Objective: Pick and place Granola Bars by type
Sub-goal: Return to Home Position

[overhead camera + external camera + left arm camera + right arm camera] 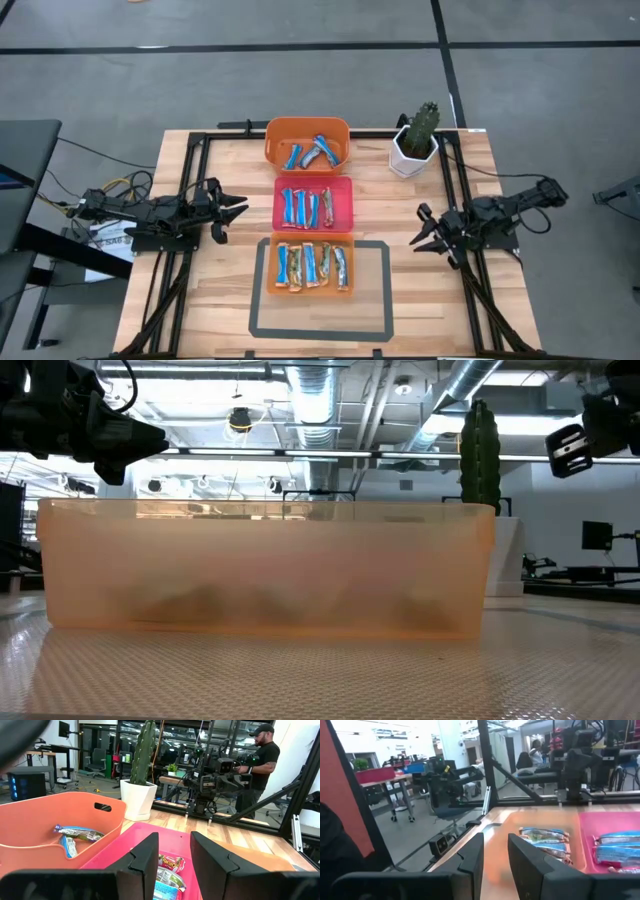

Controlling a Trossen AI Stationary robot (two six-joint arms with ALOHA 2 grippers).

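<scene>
**Bars in three trays, both arms drawn aside.** From overhead you see your granola bars (309, 265) lying in three trays lined up down the middle of the bench (225, 290). There is a far orange tray (270, 145), a pink-red tray (350, 205) and a near orange tray (273, 240), the last set inside a grey tape rectangle (320, 331).

- **Far orange tray:** a few blue-and-white bars lie askew.
- **Pink-red tray:** blue-and-white bars lie in a row, with one brownish bar at its right end.
- **Near orange tray:** blue-and-white wrappers lie side by side with orange, green and brown ones.

Your left gripper (232, 215) hovers off the trays' left side and your right gripper (418, 227) off their right. Each is clear of the trays, jaws spread, with nothing between them. A potted cactus (418, 135) stands at the bench's far right.

The low view gives you only the near orange tray's cloudy wall, with dim shapes behind it and the cactus tip above the rim. The left wrist view shows the foil close up, glossy and crinkled, in the far orange tray. It also shows a person (261, 765) in a dark shirt and cap beyond the bench. The right wrist view shows blue-topped wrappers lying flat in an orange tray beside the pink-red one.
</scene>
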